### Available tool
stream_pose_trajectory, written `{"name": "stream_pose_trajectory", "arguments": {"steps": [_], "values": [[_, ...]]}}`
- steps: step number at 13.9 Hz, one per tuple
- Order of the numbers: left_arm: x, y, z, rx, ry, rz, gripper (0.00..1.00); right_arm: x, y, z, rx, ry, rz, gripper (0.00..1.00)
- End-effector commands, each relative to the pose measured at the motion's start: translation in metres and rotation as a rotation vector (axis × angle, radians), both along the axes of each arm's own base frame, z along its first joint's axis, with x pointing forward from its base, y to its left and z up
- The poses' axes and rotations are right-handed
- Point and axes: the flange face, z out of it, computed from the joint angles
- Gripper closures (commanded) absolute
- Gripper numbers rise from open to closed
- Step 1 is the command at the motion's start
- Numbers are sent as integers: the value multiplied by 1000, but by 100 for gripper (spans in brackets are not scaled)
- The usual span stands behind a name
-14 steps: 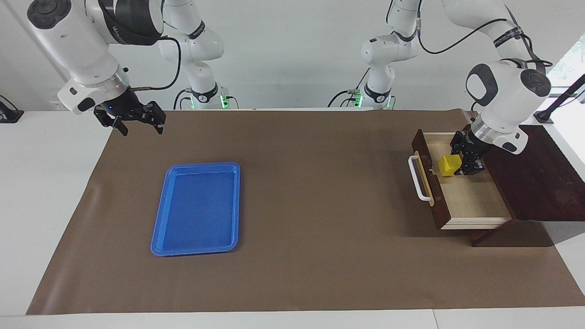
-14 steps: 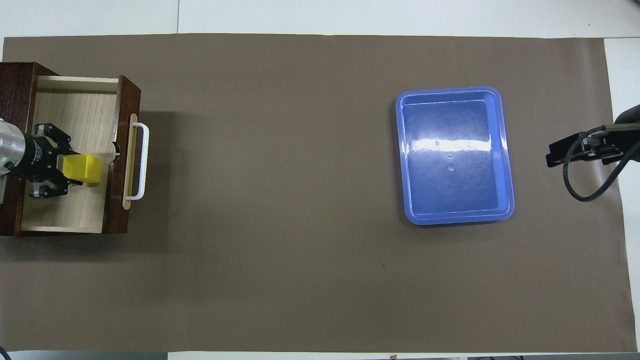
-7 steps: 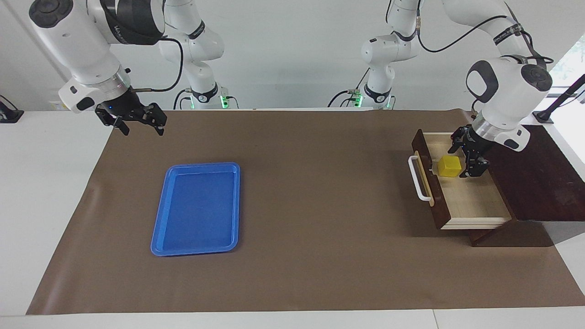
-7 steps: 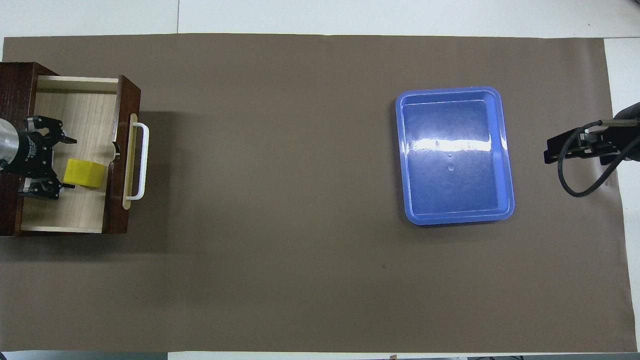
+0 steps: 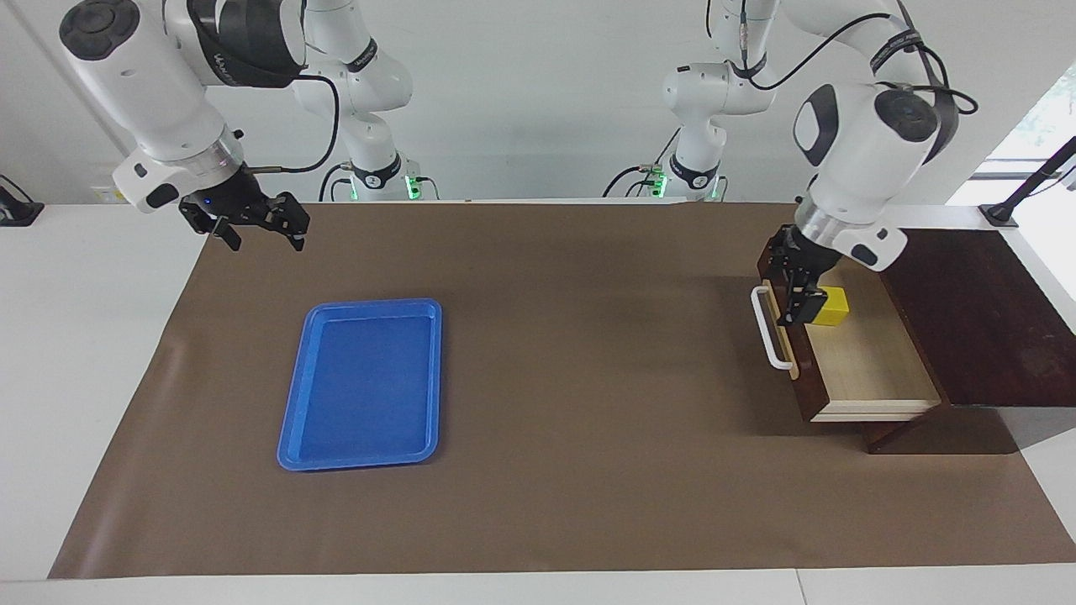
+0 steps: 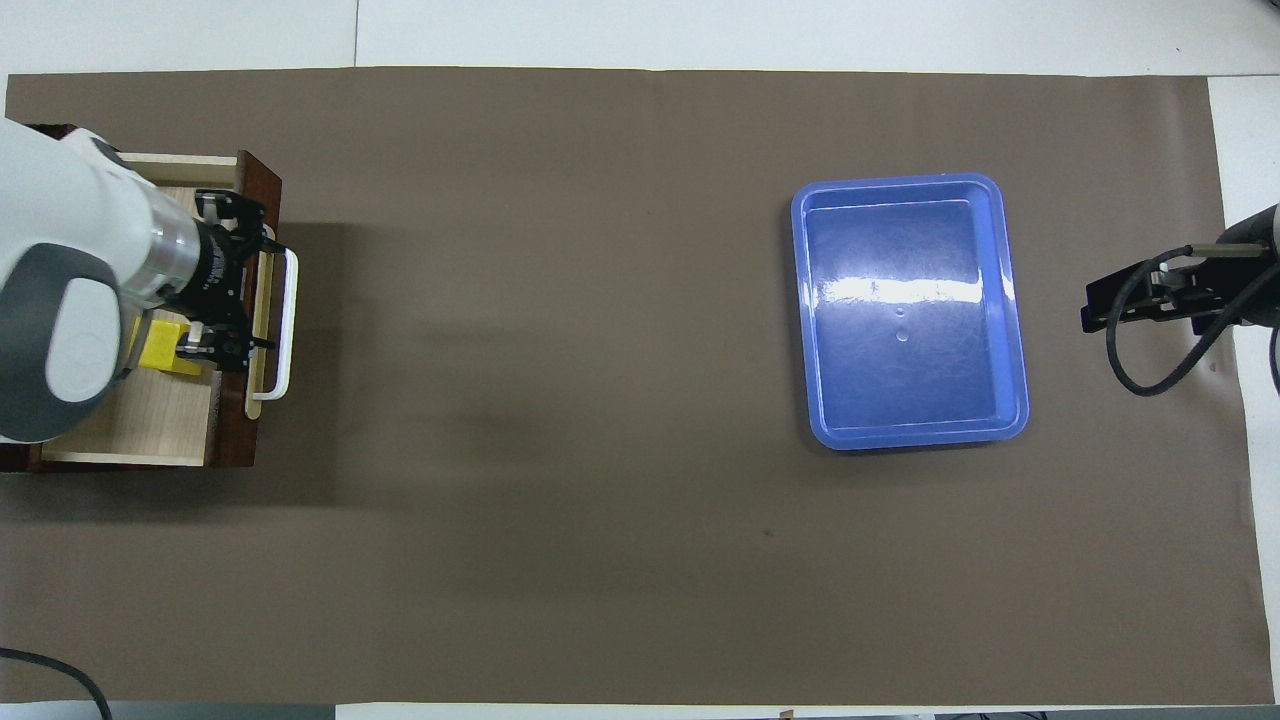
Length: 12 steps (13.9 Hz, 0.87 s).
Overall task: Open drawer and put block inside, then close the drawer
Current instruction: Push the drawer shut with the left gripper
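The drawer of the dark brown box stands pulled out at the left arm's end of the table, its pale wood floor showing. The yellow block lies inside it, close to the front panel; in the overhead view the arm partly covers it. My left gripper is open and empty over the drawer's front panel, just above the white bar handle, beside the block and not holding it. My right gripper is open and empty, raised over the mat's edge at the right arm's end.
A flat blue tray lies on the brown mat toward the right arm's end; it also shows in the overhead view. The dark box top stretches away from the drawer toward the table's end.
My left gripper let go of the block, which now rests in the drawer, and has moved from over the drawer's inside to over its front panel and handle. The right arm barely moved.
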Motion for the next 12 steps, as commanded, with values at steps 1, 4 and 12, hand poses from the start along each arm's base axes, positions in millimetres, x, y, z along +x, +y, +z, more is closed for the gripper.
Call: {"name": "stream_pose_trajectory", "arguments": {"steps": [1, 4, 12], "values": [[1, 9, -31, 37, 14, -3, 0, -5, 2, -2, -9, -7, -13, 0], [3, 33, -42, 45, 10, 5, 0, -5, -12, -3, -13, -9, -31, 0], [16, 90, -32, 77, -8, 57, 0, -2, -21, -2, -11, -38, -53, 0]]}}
